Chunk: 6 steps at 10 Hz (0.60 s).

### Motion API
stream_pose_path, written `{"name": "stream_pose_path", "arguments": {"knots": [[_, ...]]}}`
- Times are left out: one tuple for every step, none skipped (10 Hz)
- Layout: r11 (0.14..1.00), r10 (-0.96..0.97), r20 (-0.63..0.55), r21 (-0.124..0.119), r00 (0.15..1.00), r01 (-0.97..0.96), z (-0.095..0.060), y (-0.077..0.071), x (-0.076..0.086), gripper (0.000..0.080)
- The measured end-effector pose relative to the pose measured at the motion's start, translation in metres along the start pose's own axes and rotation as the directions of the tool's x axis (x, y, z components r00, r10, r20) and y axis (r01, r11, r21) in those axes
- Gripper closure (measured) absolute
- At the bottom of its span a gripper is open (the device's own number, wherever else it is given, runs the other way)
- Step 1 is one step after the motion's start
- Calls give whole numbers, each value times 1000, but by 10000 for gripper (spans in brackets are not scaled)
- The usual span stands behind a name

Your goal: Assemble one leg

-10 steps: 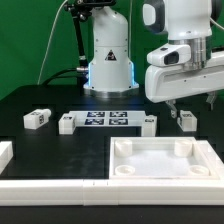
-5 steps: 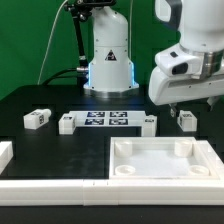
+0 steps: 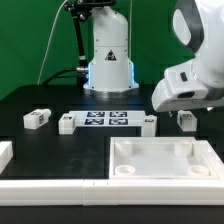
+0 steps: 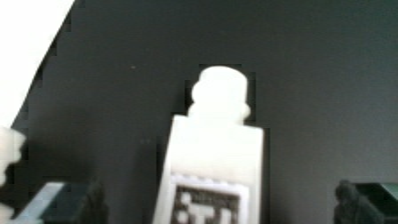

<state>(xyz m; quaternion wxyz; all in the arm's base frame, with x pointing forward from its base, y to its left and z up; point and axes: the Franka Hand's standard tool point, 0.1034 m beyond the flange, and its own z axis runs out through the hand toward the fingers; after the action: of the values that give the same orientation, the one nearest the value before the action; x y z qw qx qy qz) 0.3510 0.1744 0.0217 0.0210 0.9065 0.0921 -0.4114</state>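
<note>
In the wrist view a white leg (image 4: 217, 140) with a rounded peg end and a black-and-white tag lies on the black table. It sits between the two dark fingers (image 4: 54, 203) of my gripper (image 4: 212, 205), which is open, with a gap on each side of the leg. In the exterior view this leg (image 3: 186, 119) lies at the right, just under the arm's white hand (image 3: 195, 88), which hides the fingers. Three more legs (image 3: 37, 118) (image 3: 67, 123) (image 3: 148, 123) lie on the table.
The marker board (image 3: 107, 118) lies between two of the legs. The large white panel (image 3: 160, 175) with corner sockets lies at the front right. A white rail (image 3: 50, 187) runs along the front edge. The robot base (image 3: 108, 60) stands behind.
The arm's hand has stayed about where it was, over the rightmost leg. The legs and the panel have not moved.
</note>
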Motion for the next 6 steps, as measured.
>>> {"name": "stream_pose_path", "arguments": {"knots": [[1000, -4, 31, 5, 1000, 3, 0, 1, 5, 151], [1000, -8, 21, 7, 1000, 8, -1, 2, 7, 151], [1000, -16, 22, 8, 1000, 16, -1, 4, 7, 151], [1000, -15, 23, 9, 1000, 15, 0, 5, 8, 151], [1000, -14, 19, 11, 1000, 14, 2, 5, 10, 151], [1000, -15, 10, 12, 1000, 14, 3, 5, 12, 151]]}}
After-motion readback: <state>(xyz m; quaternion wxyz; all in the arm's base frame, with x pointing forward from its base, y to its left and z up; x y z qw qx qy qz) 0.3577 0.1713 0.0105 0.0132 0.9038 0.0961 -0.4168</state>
